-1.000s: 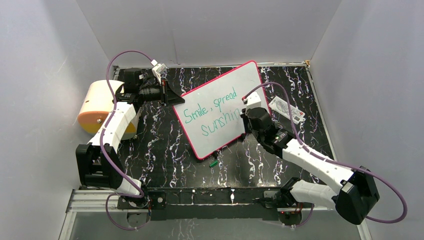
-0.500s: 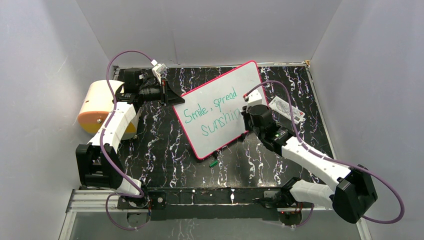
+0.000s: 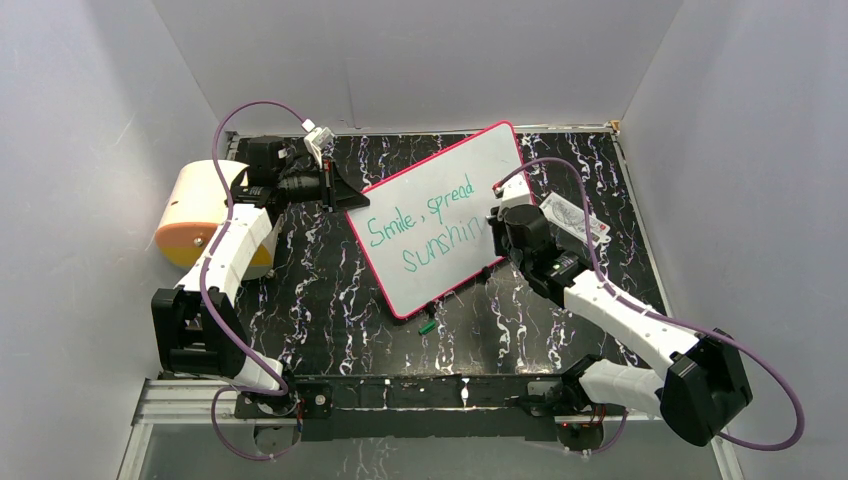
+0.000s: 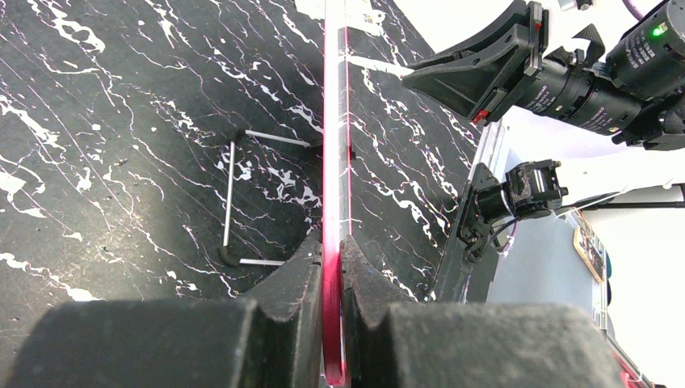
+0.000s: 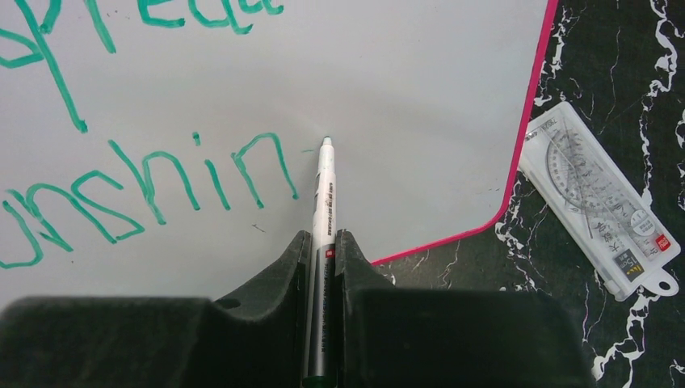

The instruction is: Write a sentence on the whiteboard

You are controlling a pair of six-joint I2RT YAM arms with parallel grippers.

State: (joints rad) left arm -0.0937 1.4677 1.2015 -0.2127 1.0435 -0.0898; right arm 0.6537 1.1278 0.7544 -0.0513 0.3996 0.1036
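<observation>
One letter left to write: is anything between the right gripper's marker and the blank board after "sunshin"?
Nothing visible. The tip of the marker sits just right of the sentence, and the whiteboard beyond it is bare up to its rim.

Two matching arms on show, the left arm (image 3: 232, 245) and right arm (image 3: 625, 315) in white shells over chunky black joint blocks (image 3: 190, 330), each trailing a purple cable (image 3: 262, 103), with matte black wedge-shaped fingers (image 5: 281, 279).
</observation>
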